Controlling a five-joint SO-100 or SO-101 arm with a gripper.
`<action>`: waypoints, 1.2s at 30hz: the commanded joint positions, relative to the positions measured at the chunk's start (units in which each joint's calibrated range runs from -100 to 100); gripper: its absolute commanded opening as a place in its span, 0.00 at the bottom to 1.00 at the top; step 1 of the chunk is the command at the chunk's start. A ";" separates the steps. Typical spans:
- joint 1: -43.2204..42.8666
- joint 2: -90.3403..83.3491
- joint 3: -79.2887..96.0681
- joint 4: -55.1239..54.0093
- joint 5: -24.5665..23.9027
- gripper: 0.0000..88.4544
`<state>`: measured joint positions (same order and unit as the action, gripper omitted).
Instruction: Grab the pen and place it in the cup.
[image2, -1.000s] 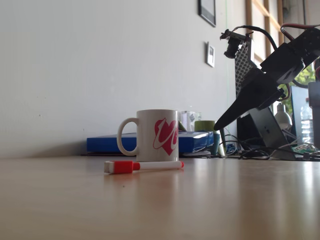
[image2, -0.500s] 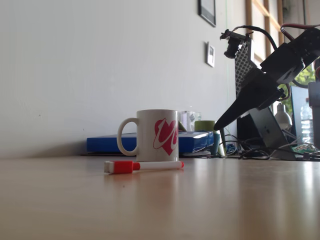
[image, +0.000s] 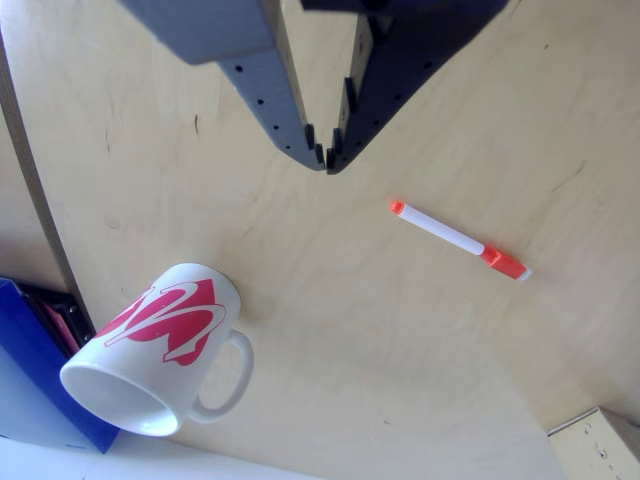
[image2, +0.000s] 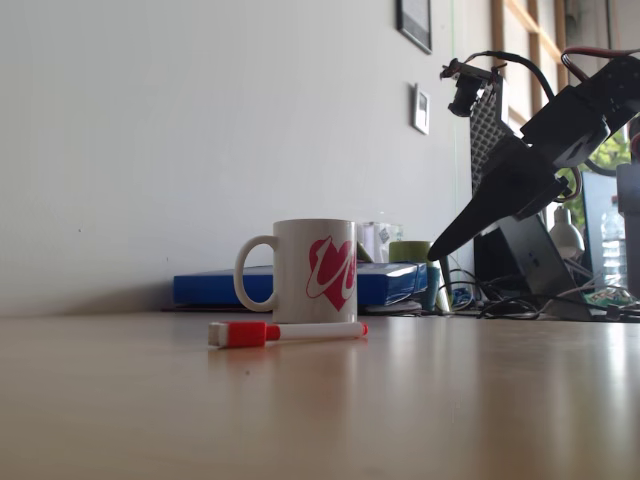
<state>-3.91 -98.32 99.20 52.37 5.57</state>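
The pen (image2: 300, 330) lies flat on the wooden table just in front of the cup (image2: 310, 268), its orange-red cap pointing left in the fixed view. In the other view the pen (image: 455, 238) lies slanted at the right and the cup (image: 150, 365), white with a red-pink swirl, stands at the lower left with its handle turned right. My gripper (image: 325, 160) hangs above the table between them, its dark fingertips nearly touching and holding nothing. The fixed view has the gripper (image2: 436, 254) up in the air to the right of the cup, pointing down and left.
A blue flat box (image2: 220, 287) lies behind the cup along the wall, also seen as a blue box (image: 35, 380) beside the cup. A green cup (image2: 408, 250), cables and dark equipment (image2: 530, 265) stand at the back right. A pale box corner (image: 600, 445) sits at the lower right.
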 joint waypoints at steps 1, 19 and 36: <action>-0.30 -1.10 0.25 0.14 0.21 0.02; -0.14 -1.02 0.25 0.32 0.11 0.23; -1.89 14.42 -10.88 -2.27 4.42 0.33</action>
<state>-4.65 -92.25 94.95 52.88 9.14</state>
